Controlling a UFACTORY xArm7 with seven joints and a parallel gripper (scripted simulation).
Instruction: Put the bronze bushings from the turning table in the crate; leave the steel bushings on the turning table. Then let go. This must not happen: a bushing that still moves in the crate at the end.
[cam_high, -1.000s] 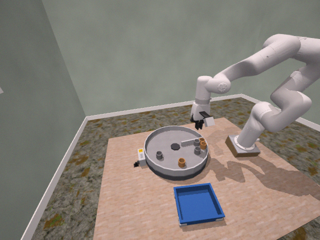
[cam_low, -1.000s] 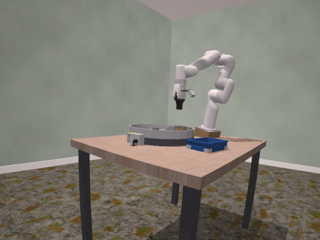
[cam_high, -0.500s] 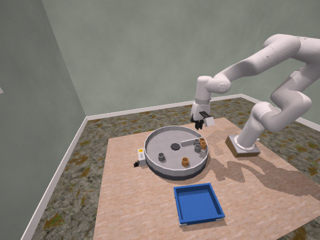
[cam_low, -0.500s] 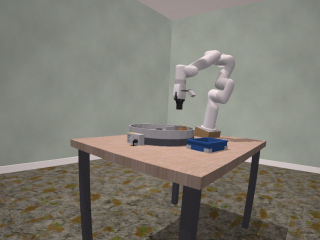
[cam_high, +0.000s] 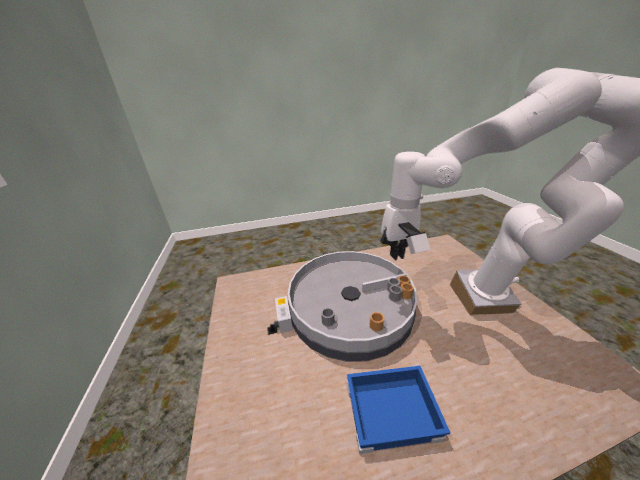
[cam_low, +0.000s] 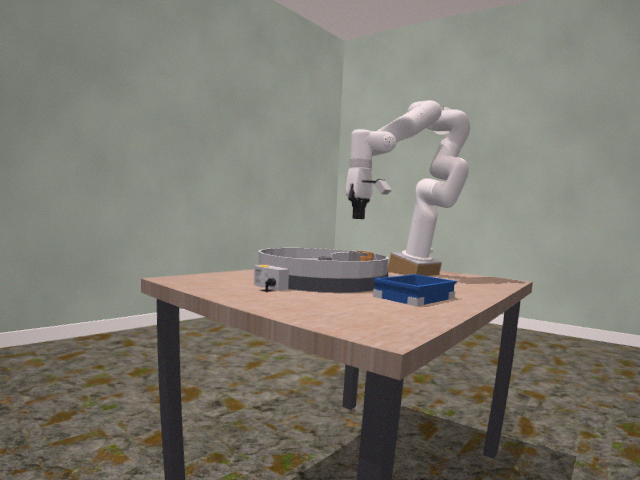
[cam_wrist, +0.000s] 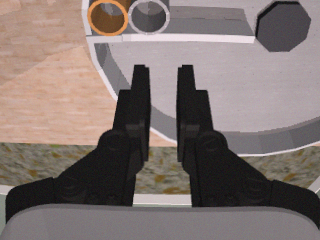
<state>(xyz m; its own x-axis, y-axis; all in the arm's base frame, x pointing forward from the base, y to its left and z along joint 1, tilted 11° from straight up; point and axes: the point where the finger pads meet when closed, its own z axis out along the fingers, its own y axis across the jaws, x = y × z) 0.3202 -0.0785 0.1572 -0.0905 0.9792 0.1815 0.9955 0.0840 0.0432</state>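
Holding nothing, the nearly closed gripper (cam_high: 397, 252) hovers; crate (cam_high: 437, 409) bare, bushings on turning table (cam_high: 315, 289).

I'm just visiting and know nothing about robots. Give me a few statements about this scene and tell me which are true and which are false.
1. The blue crate already holds a bronze bushing. False: no bushing shows inside it.
2. The gripper hangs above the far rim of the turning table, holding nothing. True.
3. Three bronze bushings sit on the turning table: one alone, two crowded with steel ones against the bar. True.
4. The lone steel bushing lies on the wooden table outside the turning table. False: it stands upright inside the rim.
5. The crate touches the turning table. False: a strip of table top separates them.
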